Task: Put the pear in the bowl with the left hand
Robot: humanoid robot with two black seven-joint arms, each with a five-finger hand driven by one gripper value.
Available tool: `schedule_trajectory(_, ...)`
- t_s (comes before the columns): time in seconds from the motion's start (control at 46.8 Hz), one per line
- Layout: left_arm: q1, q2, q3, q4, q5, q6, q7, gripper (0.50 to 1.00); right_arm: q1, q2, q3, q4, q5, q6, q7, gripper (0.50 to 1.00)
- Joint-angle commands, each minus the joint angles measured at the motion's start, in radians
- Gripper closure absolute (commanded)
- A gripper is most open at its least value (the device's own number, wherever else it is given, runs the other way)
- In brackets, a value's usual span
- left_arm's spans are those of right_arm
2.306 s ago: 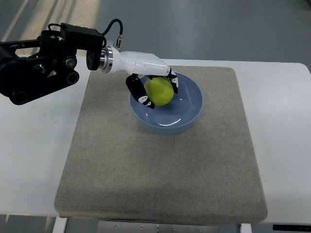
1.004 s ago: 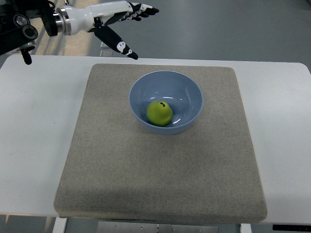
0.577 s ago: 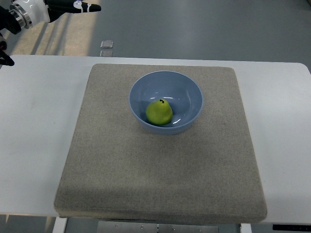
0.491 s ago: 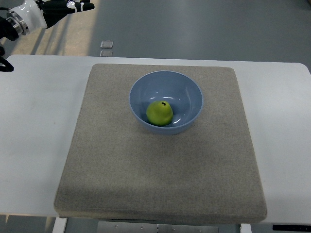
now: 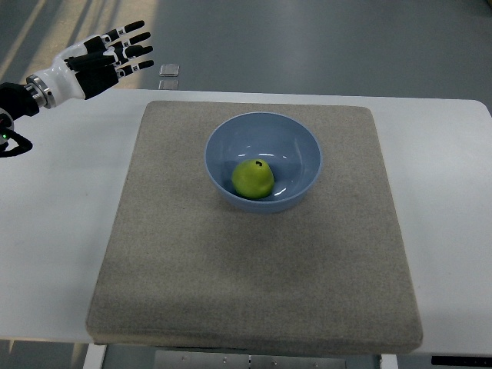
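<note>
A green pear lies inside the blue bowl, on its near-left floor, stem end up. The bowl stands on a grey mat in the middle of the white table. My left hand is far off at the upper left, above the table's back-left corner, with its black-tipped fingers spread flat and nothing in them. It is well apart from the bowl. The right arm does not show.
The white table shows as bare strips on both sides of the mat. Beyond its far edge is grey floor with a small metal plate.
The left hand let go of the pear into the bowl, lifted away to the upper left, and has now come back down a little with fingers spread. The pear rocked slightly and settled.
</note>
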Motion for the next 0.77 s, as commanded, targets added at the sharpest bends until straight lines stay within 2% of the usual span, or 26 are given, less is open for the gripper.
schedule_trajectory(0.0, 0.022, -0.017, -0.051, 0.000, -0.033, 0.000, 0.048, 0.504, 0.000, 0.000, 0.000, 0.000, 0.000, 0.000, -0.001, 0.574)
schedule_trajectory(0.278, 0.085, -0.031, -0.098, 0.000, -0.038, 0.000, 0.051, 0.504, 0.002, 0.000, 0.002, 0.008, 0.002, 0.006, 0.001, 0.574)
schedule_trajectory(0.747, 0.096, -0.029, -0.098, 0.040, -0.036, 0.000, 0.051, 0.504, 0.000, 0.000, 0.002, 0.014, 0.003, 0.000, 0.006, 0.574)
